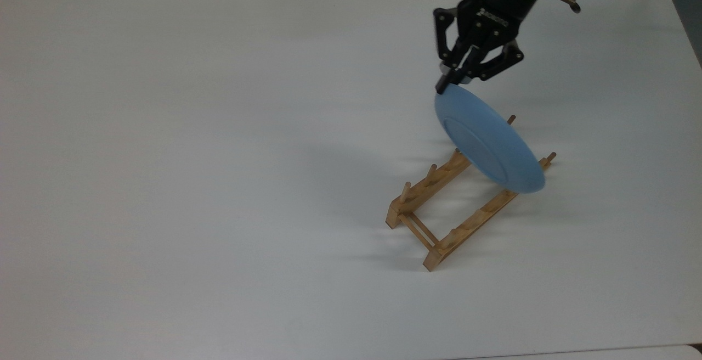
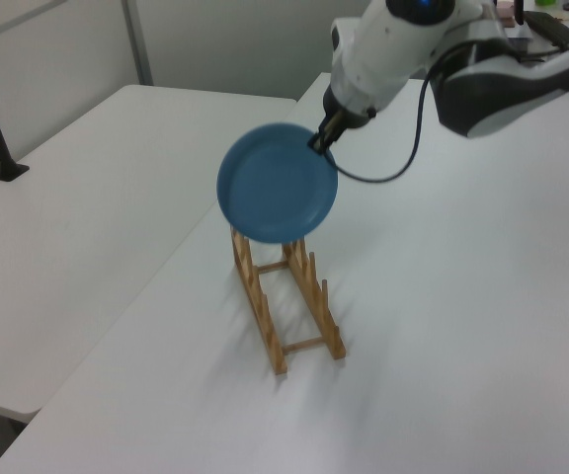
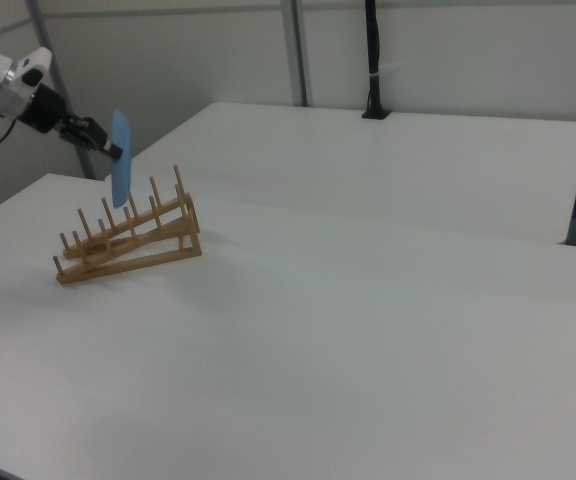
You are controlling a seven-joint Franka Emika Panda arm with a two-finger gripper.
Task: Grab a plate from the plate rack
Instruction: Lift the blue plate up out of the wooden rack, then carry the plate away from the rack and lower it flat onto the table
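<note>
The round light-blue plate [image 1: 488, 139] [image 2: 277, 184] [image 3: 120, 157] hangs upright in the air just above the far end of the plate rack [image 1: 447, 219] [image 2: 286, 308] [image 3: 133, 240], clear of the pegs. My black gripper [image 1: 447, 84] [image 2: 319, 143] [image 3: 111, 150] is shut on the plate's upper rim, at the top left of the plate in the top view. The light-brown wooden rack stands bare on the white table [image 1: 219, 157], two pegged rails joined by thin dowels.
A second white table [image 2: 97, 178] [image 3: 418, 160] stands beside this one across a narrow gap. A black post [image 3: 372, 60] rises at its far edge. A black cable [image 2: 403, 148] loops from the arm over the table.
</note>
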